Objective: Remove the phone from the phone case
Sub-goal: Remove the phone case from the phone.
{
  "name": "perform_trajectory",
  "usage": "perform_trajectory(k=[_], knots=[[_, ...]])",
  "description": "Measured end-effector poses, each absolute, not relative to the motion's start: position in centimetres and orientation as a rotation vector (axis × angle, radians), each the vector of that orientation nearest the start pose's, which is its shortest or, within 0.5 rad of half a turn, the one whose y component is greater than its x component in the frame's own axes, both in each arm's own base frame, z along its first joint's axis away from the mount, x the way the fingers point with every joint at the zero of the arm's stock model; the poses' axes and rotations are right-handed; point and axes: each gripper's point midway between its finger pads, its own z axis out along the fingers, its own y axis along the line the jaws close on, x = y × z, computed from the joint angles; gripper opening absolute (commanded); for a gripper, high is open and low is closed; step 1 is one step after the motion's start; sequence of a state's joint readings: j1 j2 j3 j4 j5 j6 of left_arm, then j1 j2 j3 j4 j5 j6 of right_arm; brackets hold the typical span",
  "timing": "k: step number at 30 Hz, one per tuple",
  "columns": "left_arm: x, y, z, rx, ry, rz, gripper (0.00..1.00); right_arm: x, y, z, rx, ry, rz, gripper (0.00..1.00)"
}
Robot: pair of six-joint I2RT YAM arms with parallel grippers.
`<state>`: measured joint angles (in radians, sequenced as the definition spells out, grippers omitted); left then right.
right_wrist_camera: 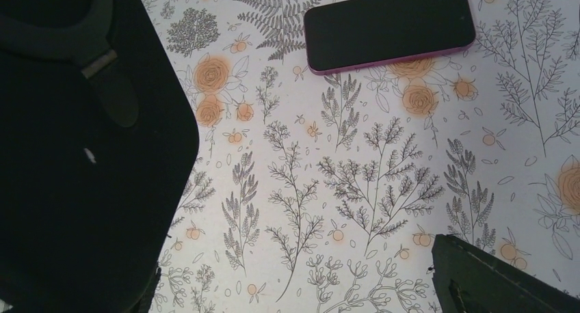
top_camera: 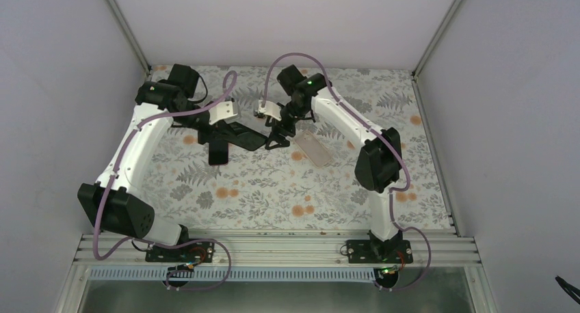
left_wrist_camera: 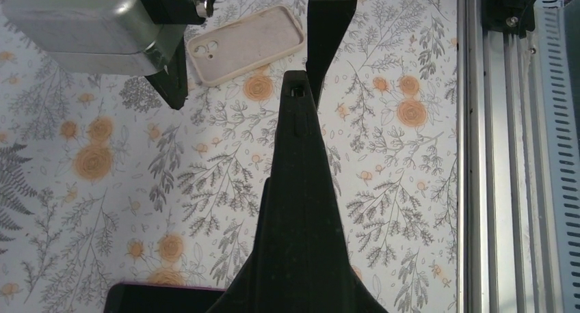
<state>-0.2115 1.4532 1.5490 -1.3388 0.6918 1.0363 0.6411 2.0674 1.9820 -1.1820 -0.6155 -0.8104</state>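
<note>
The phone (right_wrist_camera: 390, 26), black screen up with a pink edge, lies bare on the floral table; it also shows in the top view (top_camera: 244, 137) and at the bottom of the left wrist view (left_wrist_camera: 161, 298). The empty beige phone case (left_wrist_camera: 246, 43) lies apart from it, inside up, to the right of the phone in the top view (top_camera: 313, 150). My left gripper (left_wrist_camera: 295, 87) is closed on a flat black thing, held up above the table beside the phone (top_camera: 217, 151). My right gripper (right_wrist_camera: 297, 272) is open and empty, between the phone and the case (top_camera: 277, 139).
The floral cloth (top_camera: 273, 197) covers the table. An aluminium rail (top_camera: 273, 248) runs along the near edge and shows at the right of the left wrist view (left_wrist_camera: 479, 156). White walls close in the back and both sides.
</note>
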Motion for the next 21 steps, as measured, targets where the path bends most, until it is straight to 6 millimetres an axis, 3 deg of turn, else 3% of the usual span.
perform_trajectory(k=[12,21], knots=[[26.5,-16.9,26.3,1.585,1.936,-0.647,0.02,31.8,35.5,18.3,-1.881,1.92,0.764,0.97],[26.2,-17.0,26.5,1.618,1.918,-0.539,0.02,32.2,35.5,17.7,-1.933,1.934,0.749,0.97]])
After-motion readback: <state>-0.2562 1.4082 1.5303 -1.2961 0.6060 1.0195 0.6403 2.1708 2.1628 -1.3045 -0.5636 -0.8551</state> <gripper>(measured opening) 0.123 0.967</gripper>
